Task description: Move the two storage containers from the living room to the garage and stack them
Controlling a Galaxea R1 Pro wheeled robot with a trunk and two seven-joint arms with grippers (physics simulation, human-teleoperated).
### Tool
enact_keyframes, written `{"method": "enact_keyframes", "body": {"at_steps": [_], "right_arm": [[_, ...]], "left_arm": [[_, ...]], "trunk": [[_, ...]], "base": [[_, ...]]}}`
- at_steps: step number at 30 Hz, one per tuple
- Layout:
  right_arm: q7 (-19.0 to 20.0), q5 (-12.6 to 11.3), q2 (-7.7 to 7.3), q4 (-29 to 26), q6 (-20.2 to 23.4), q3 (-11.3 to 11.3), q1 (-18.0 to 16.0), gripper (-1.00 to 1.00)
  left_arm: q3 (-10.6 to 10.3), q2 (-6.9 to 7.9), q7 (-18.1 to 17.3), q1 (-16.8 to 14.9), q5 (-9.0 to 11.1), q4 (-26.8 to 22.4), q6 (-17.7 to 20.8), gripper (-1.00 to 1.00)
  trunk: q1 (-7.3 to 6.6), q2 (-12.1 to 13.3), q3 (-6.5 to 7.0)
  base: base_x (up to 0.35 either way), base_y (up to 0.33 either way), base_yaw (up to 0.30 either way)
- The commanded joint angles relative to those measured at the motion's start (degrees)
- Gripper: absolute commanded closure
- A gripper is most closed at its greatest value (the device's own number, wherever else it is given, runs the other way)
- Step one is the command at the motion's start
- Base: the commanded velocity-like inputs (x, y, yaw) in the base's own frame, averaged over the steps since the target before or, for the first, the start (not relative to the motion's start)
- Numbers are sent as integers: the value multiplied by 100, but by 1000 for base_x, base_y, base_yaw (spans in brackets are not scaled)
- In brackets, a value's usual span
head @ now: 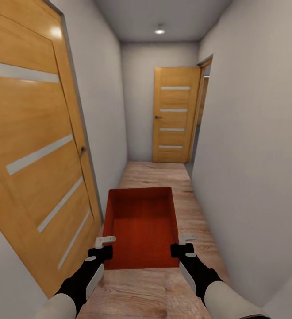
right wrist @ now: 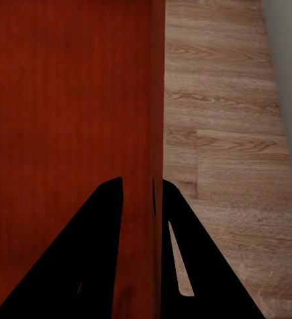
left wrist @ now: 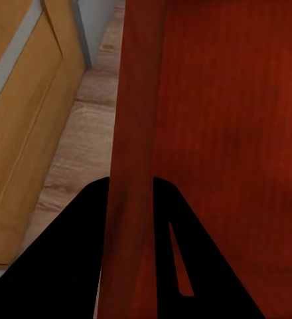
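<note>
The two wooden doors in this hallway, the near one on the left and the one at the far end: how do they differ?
The near door fills the left side, seen at a steep slant, beside the red bin; the far door looks small and faces the camera. The near door is bright with a glare spot near its top; the far door is evenly lit. Both are honey-coloured wood with pale horizontal strips and a dark handle.

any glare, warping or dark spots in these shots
Head view: glare patch high on the near door, a lit ceiling light, and wide-angle lean in the walls. Both wrist views: the fingers render as flat black silhouettes astride the storage container walls.
</note>
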Motion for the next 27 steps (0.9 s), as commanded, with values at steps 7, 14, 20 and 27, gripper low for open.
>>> {"method": "enact_keyframes", "body": {"at_steps": [7, 14, 20, 27], "right_arm": [[-22, -147, -1, -6, 30, -24, -1, 100], [-22, -141, -7, -6, 26, -30, 1, 100], [-13, -147, -11, -6, 36, -30, 1, 100], [-15, -147, -7, -6, 34, -30, 0, 100]], "left_arm": [[57, 3, 120, -7, 207, -32, -461, 100], [57, 3, 118, -7, 207, -33, -461, 100], [56, 3, 119, -7, 207, -34, -461, 100], [56, 3, 119, -7, 207, -34, -461, 100]], "trunk": [[7, -13, -13], [7, -13, -13], [7, -13, -13], [7, -13, -13]], "base": [[322, 87, 0], [322, 87, 0], [322, 87, 0], [322, 87, 0]]}}
